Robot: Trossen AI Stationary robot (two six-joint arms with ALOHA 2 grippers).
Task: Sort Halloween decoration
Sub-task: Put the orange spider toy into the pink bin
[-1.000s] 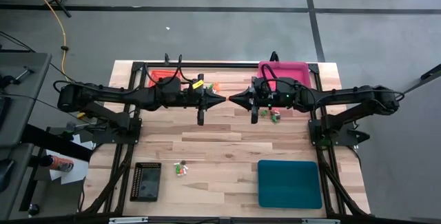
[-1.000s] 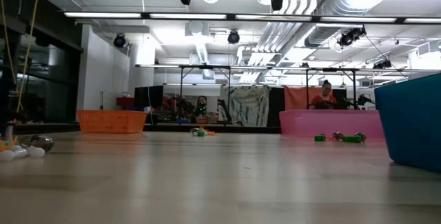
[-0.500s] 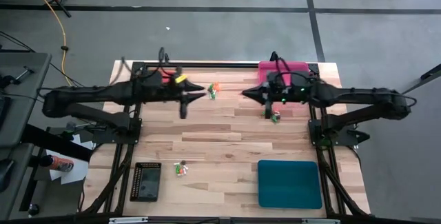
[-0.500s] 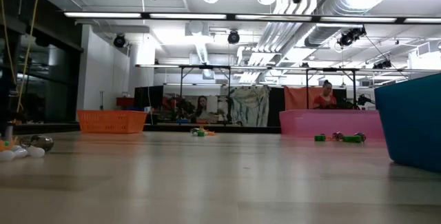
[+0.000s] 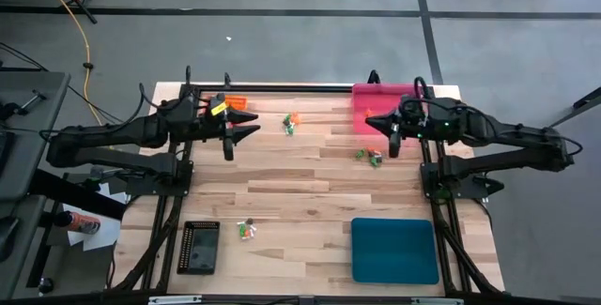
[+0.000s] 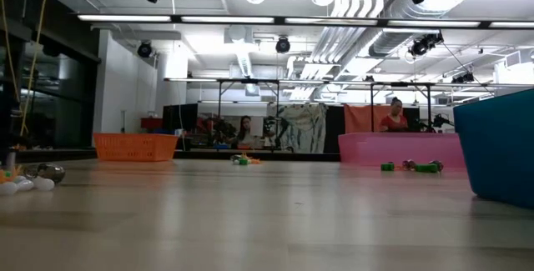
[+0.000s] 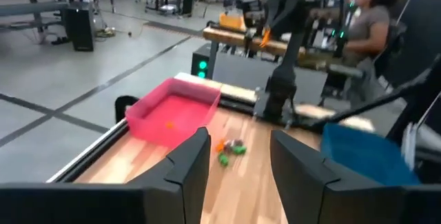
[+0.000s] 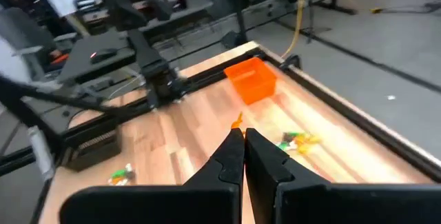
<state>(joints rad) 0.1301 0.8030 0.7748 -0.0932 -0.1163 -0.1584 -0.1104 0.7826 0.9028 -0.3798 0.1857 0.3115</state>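
The Halloween decoration lies in small clusters on the wooden table: green and orange trinkets (image 5: 291,123) at the far middle, green ones (image 5: 369,157) near the pink tray (image 5: 385,94), and a few (image 5: 247,230) by the black tray (image 5: 199,247). My left gripper (image 5: 256,125) hovers open at the far left beside the orange tray (image 5: 237,104); the left wrist view shows nothing between its fingers (image 7: 238,158). My right gripper (image 5: 368,120) hovers shut on a small orange piece in front of the pink tray. Both sit well above the table.
A teal tray (image 5: 394,250) stands at the near right. The black tray sits at the near left. Dark frame rails (image 5: 282,88) run along the table's far edge and sides. Bare wood lies across the middle. A person (image 7: 368,17) sits beyond the table.
Both grippers have drawn apart from the table's middle, the left toward the left edge and the right toward the right edge, each rising a little. The left gripper has opened from a shut point to a fork. The trinket clusters lie where they were.
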